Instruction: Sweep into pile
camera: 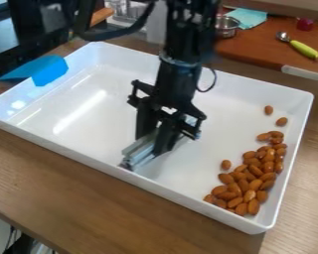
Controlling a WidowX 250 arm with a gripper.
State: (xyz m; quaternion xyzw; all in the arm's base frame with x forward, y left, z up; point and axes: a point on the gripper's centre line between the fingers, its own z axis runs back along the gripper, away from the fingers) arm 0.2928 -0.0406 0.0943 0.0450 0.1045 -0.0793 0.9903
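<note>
Wooden counter point(68, 188), white tray point(293, 149), almonds point(245, 187) bunched at one side.
Between the fingers of the black gripper point(153, 145), a silvery tool point(140, 154) is clamped, angled low, apparently for pushing; well apart, the nuts are banked against the view's right-hand wall, the strays point(269, 110) yet to be gathered.

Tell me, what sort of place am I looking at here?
Probably a robot lab or test area with kitchen props: a black robot arm hangs over a white tray of almonds, with a metal bowl and a green-handled spoon behind.
</note>
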